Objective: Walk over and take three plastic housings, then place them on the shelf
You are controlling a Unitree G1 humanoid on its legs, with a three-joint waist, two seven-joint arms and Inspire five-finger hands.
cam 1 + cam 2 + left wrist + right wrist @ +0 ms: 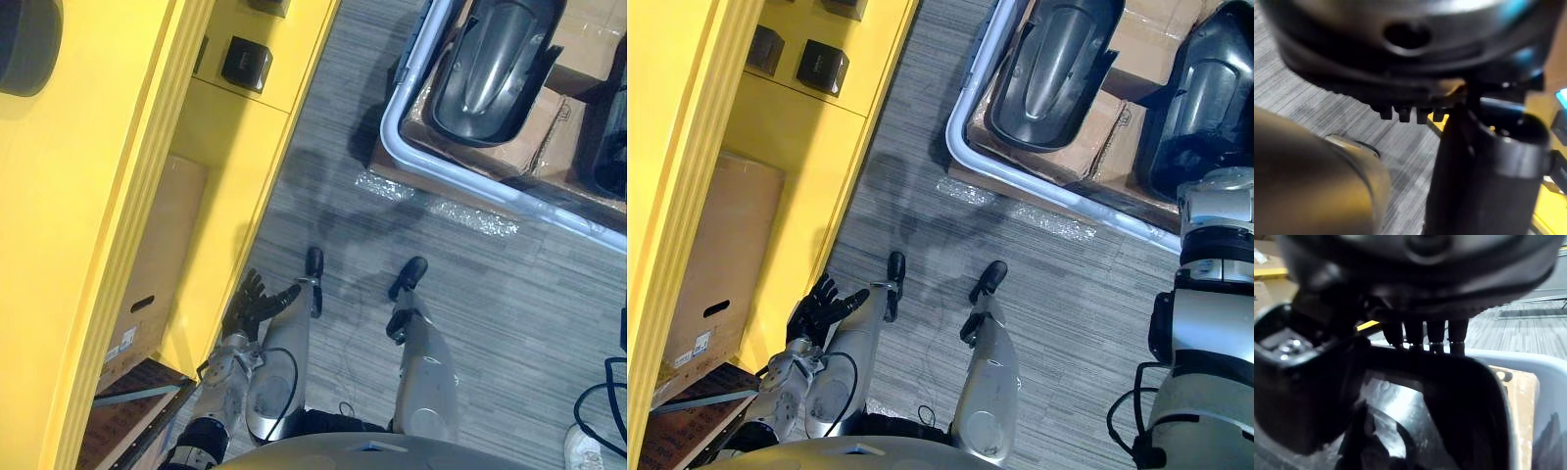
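Two dark plastic housings lie on cardboard in a white-rimmed bin on the floor: one near its left end, another further right. My right arm reaches in from the right towards that second housing. In the right wrist view my right hand hangs just over a glossy dark housing, fingers straight, thumb beside it, and I see no grip on it. My left hand hangs low beside the yellow shelf, fingers spread and empty.
The shelf holds a cardboard box low down and small black boxes on the same level. Clear plastic film lies on the grey floor in front of the bin. A person's white shoe shows at the lower right.
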